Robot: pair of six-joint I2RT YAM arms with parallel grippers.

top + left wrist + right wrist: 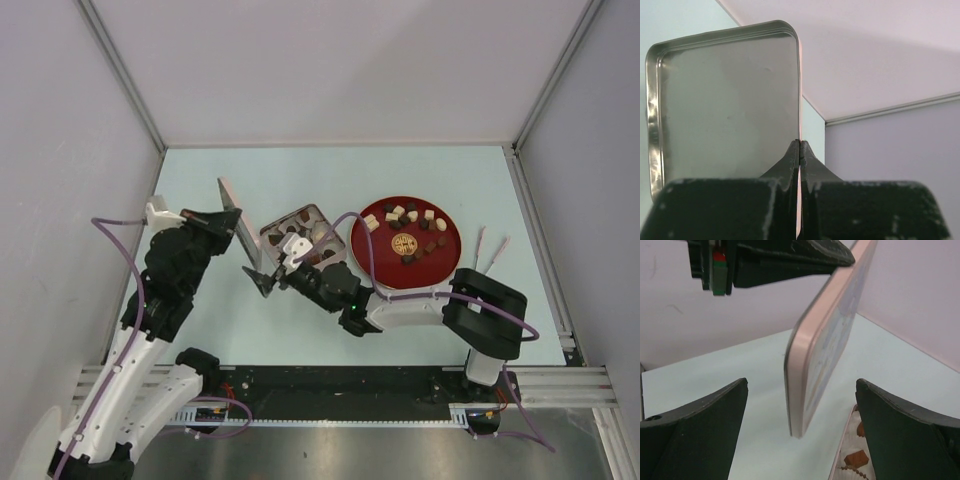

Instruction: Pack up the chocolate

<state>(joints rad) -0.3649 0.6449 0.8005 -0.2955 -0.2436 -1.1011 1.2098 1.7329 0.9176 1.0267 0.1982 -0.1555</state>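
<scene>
Chocolate chunks [405, 222], brown and cream, lie on the round red plate [380, 266], with a few more in the square metal tin [300, 232] beside it. Left tool [799, 147] pinches the edge of the upright silver tin lid [725, 105]; right tool [275, 270] gapes wide beside the tin.

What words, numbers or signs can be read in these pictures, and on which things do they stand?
No text can be read.
Red plate: a gold round emblem in its middle, too small to read.
Tin lid: a pale print on its pink outer face, too blurred to read.
</scene>
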